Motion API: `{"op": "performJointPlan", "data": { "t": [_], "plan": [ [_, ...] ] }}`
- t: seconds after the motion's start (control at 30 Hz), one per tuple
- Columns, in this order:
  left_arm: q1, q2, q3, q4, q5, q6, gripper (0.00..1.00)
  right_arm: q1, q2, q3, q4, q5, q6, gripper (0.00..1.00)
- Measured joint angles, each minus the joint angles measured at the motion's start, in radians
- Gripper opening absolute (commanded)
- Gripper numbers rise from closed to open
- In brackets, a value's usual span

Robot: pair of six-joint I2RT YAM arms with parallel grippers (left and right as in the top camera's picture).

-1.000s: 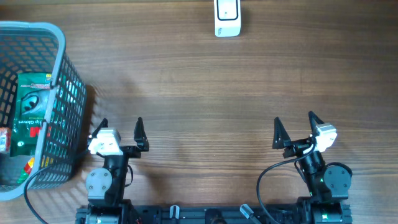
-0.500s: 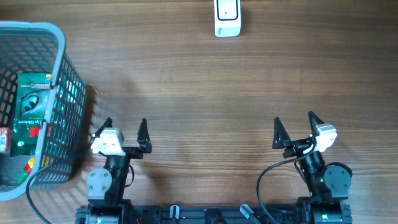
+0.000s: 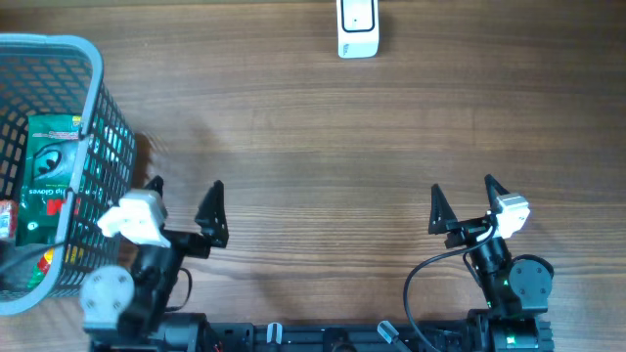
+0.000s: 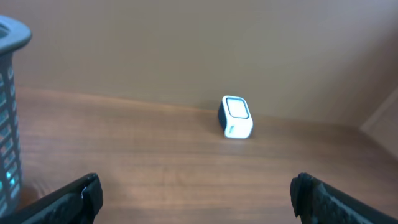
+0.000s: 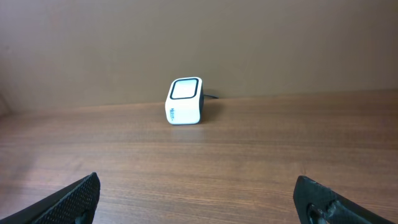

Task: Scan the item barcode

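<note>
- Left gripper (image 3: pixel 185 186) has swung left and now sits closer to the basket (image 3: pixel 95 93); the right gripper (image 3: pixel 463 186) has not moved.
- "Gloves" can be read on the green packet (image 3: pixel 47 166); its other print is too small to read.
- Both pairs of jaws stand wide apart, holding nothing.
- The green packet lies flat inside the basket at far left, its long axis running near to far.
- The white scanner (image 3: pixel 357 29) stands at the far edge, its window angled towards the arms.

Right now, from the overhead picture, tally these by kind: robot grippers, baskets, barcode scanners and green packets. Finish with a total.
Grippers: 2 (left gripper, right gripper)
Plastic basket: 1
Barcode scanner: 1
Green packet, in the basket: 1
Total: 5
</note>
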Motion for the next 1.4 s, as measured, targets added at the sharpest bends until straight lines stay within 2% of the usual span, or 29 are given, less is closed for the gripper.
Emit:
{"op": "performJointPlan", "data": {
  "t": [0.17, 0.3, 0.43, 0.57, 0.8, 0.9, 1.03, 1.17, 1.4],
  "plan": [
    [0.000, 0.164, 0.197, -0.230, 0.071, -0.045, 1.00, 0.000, 0.000, 0.000, 0.000, 0.000, 0.000, 1.00],
    [0.000, 0.227, 0.205, -0.283, 0.142, -0.062, 1.00, 0.000, 0.000, 0.000, 0.000, 0.000, 0.000, 1.00],
    [0.000, 0.263, 0.210, -0.288, 0.142, -0.115, 1.00, 0.000, 0.000, 0.000, 0.000, 0.000, 0.000, 1.00],
    [0.002, 0.357, 0.318, -0.333, 0.051, -0.183, 1.00, 0.000, 0.001, 0.000, 0.001, 0.000, 0.000, 1.00],
    [0.005, 0.626, 0.779, -0.548, -0.196, -0.224, 1.00, 0.000, 0.001, 0.000, -0.001, 0.000, 0.000, 1.00],
    [0.051, 0.763, 0.990, -0.642, -0.322, -0.254, 1.00, 0.000, 0.001, 0.000, -0.002, 0.000, 0.000, 1.00],
    [0.224, 0.900, 1.142, -0.700, -0.399, -0.321, 1.00, 0.000, 0.001, 0.000, -0.002, 0.000, 0.000, 1.00],
    [0.454, 0.966, 1.152, -0.735, -0.414, -0.362, 1.00, 0.000, 0.001, 0.000, -0.002, 0.000, 0.000, 1.00],
    [0.871, 1.105, 1.154, -0.804, -0.185, -0.383, 1.00, 0.000, 0.001, 0.000, -0.002, 0.000, 0.000, 1.00]
  ]
}}
